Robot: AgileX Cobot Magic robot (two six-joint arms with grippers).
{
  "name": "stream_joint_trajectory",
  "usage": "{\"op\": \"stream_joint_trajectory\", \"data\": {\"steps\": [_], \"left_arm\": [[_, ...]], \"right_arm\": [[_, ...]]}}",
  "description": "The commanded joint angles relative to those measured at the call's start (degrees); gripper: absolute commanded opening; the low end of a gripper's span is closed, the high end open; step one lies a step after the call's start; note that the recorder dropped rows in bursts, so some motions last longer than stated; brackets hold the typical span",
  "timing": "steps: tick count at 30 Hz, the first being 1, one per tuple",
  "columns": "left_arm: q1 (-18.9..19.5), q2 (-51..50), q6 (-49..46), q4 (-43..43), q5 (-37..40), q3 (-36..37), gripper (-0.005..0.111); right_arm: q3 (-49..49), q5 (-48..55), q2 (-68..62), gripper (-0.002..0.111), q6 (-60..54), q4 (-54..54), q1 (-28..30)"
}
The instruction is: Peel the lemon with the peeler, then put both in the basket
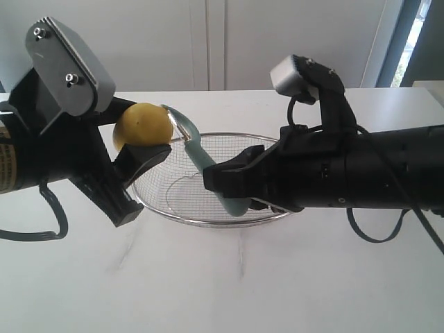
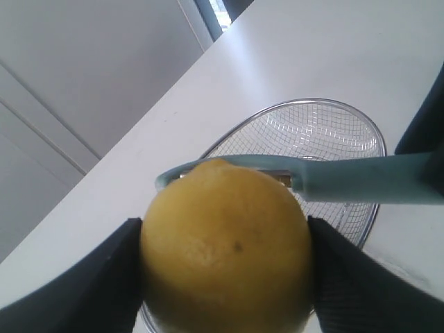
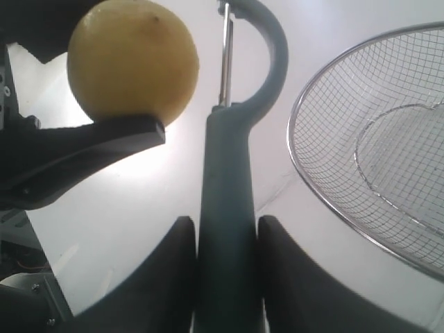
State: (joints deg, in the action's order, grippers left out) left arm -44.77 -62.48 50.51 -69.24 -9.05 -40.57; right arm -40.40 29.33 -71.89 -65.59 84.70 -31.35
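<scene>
The yellow lemon [image 1: 142, 125] [image 2: 225, 246] [image 3: 132, 59] hangs above the table at the basket's left edge, with my left gripper [image 1: 142, 149] [image 2: 225, 270] shut on its two sides. My right gripper [image 1: 225, 179] [image 3: 225, 239] is shut on the handle of the teal peeler [image 1: 201, 163] [image 3: 229, 180] [image 2: 347, 186]. The peeler's hooked head and metal blade lie right beside the lemon's far side; contact is unclear. Under both sits the wire-mesh basket [image 1: 274, 216] [image 2: 361, 121] [image 3: 305, 173], with nothing in it.
The white table [image 1: 229, 284] spreads all round the basket. A pale wall and cabinet doors [image 1: 208, 41] stand behind its back edge. The black right arm [image 1: 374, 166] stretches across the right half, and the left arm body [image 1: 41, 139] fills the left edge.
</scene>
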Motion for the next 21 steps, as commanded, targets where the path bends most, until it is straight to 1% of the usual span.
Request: {"op": "stream_joint_trajectory", "data": {"steps": [1,11,21], "left_arm": [[0.0,0.2,0.7,-0.4,0.0,0.1,0.000],[0.0,0.2,0.7,-0.4,0.0,0.1,0.000],[0.0,0.2,0.7,-0.4,0.0,0.1,0.000]], "right_arm": [[-0.2,0.0,1.5,0.000,-0.1,0.7,-0.2],[-0.2,0.1,8.6,0.000,-0.1,0.7,-0.2],[-0.2,0.5,20.2,0.000,-0.1,0.1,-0.2]]}}
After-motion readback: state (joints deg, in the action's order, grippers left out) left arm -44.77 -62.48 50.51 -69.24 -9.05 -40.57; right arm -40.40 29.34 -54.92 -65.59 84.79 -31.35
